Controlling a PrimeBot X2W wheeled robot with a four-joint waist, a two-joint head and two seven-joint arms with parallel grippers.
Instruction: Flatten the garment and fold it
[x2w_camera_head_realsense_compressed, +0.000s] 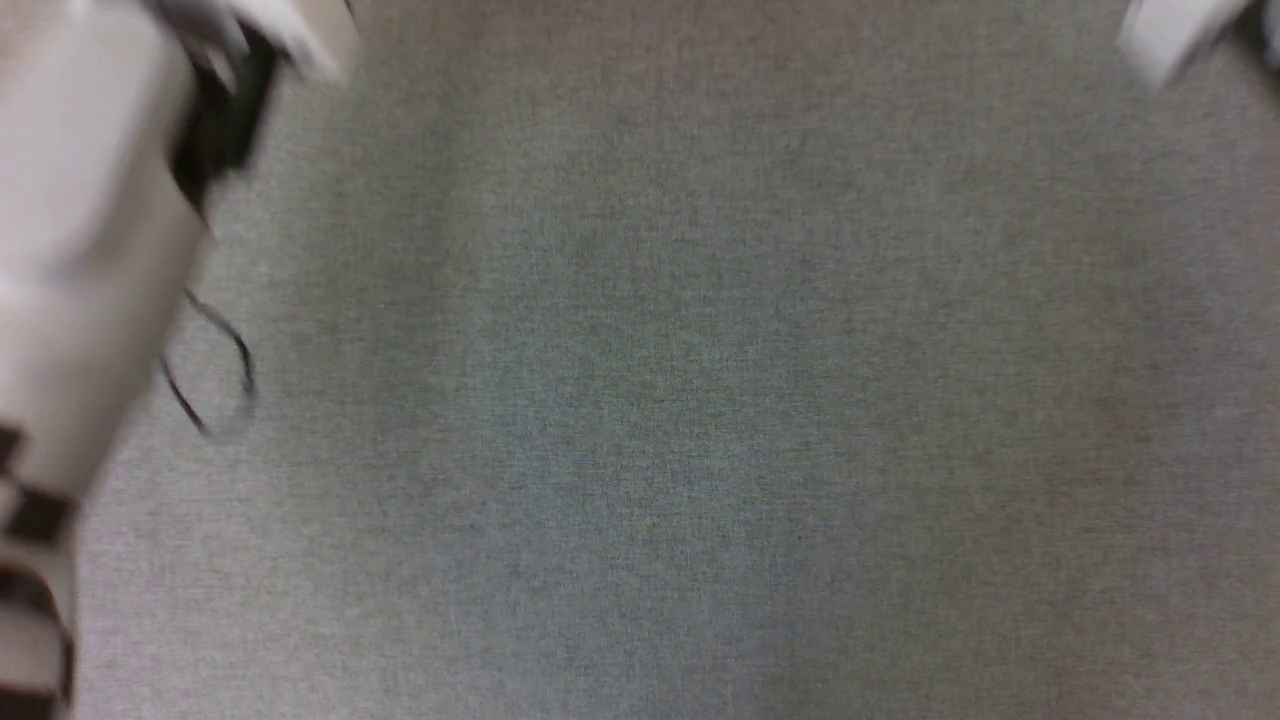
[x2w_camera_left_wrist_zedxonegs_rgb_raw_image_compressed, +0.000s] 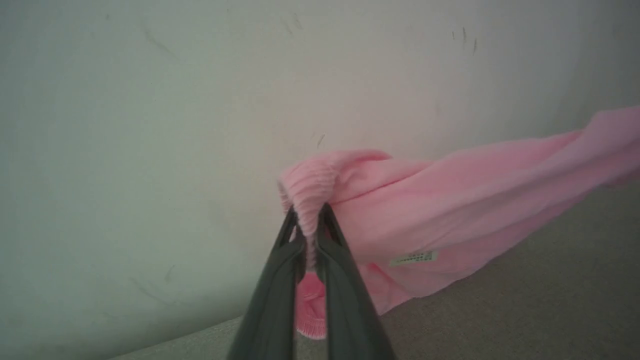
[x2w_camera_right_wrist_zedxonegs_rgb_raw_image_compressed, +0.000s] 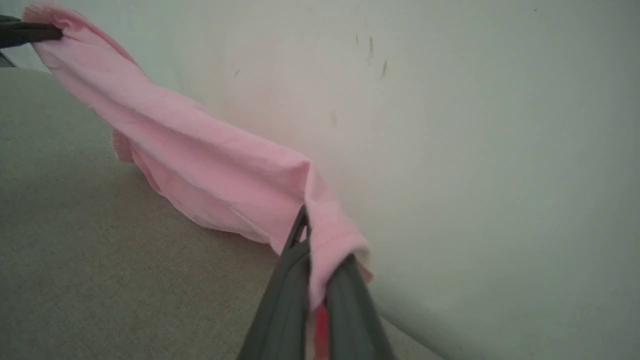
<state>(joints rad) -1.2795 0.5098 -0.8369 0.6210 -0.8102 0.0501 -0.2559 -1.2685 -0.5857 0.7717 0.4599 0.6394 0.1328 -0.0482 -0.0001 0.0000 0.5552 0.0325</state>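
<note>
1. The head view is blurred. It takes in the grey woven counter (x2w_camera_head_realsense_compressed: 700, 400), the pale left forearm (x2w_camera_head_realsense_compressed: 80, 250) down the left edge with a thin dark cable (x2w_camera_head_realsense_compressed: 235, 360) looping beside it, and a pale piece of the right arm (x2w_camera_head_realsense_compressed: 1170, 35) in the top right corner.
2. The wrist views add the garment (x2w_camera_left_wrist_zedxonegs_rgb_raw_image_compressed: 450, 200), lifted above the counter in front of a pale scuffed wall (x2w_camera_left_wrist_zedxonegs_rgb_raw_image_compressed: 150, 125).
3. The left wrist view alone gives the ribbed, gathered waistband (x2w_camera_left_wrist_zedxonegs_rgb_raw_image_compressed: 307, 182) and a small white tag (x2w_camera_left_wrist_zedxonegs_rgb_raw_image_compressed: 413, 258) sewn on the lower part of the cloth.
4. The right wrist view gives both ends of the span at once: the left gripper (x2w_camera_right_wrist_zedxonegs_rgb_raw_image_compressed: 25, 32) at the top left corner and the right gripper (x2w_camera_right_wrist_zedxonegs_rgb_raw_image_compressed: 325, 235) in the foreground.
5. The left gripper (x2w_camera_left_wrist_zedxonegs_rgb_raw_image_compressed: 308, 209) points roughly level towards the wall, its jaws pinched tight on the waistband, which bunches over the tips.
6. The right gripper's jaws are clamped on a hemmed edge at the other end, the cloth folding over one finger.
7. The garment is light pink and thin, pulled into a long wrinkled band between the two grippers, with loose folds sagging beneath.
8. Whether the lowest fold touches the counter cannot be told.
</note>
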